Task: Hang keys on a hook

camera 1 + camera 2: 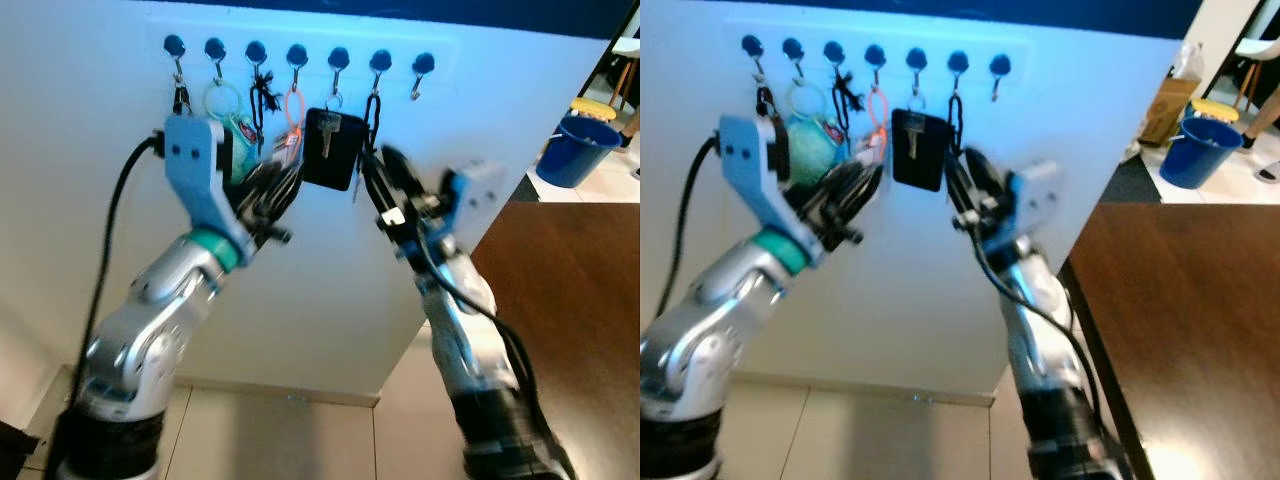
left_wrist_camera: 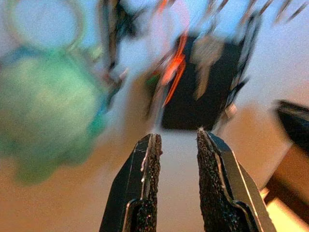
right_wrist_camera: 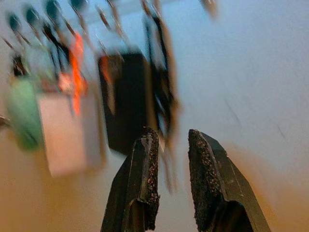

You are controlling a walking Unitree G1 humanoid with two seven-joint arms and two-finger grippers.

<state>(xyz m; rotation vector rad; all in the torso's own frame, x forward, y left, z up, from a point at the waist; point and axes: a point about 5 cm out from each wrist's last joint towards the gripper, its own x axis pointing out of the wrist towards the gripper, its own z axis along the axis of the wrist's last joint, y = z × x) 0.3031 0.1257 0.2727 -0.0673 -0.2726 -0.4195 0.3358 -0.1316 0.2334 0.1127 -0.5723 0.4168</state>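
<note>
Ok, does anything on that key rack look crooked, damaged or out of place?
Nothing stands out. The key sets, including the black fob, hang straight down from the row of hooks. The rightmost hook is bare. Motion blur hides fine detail.

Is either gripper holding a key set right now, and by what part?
Nothing is held: the left gripper and right gripper both have empty, open jaws.

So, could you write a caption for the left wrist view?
Left gripper, fingers slightly apart, faces a black key fob hanging beside a green keychain.
</note>
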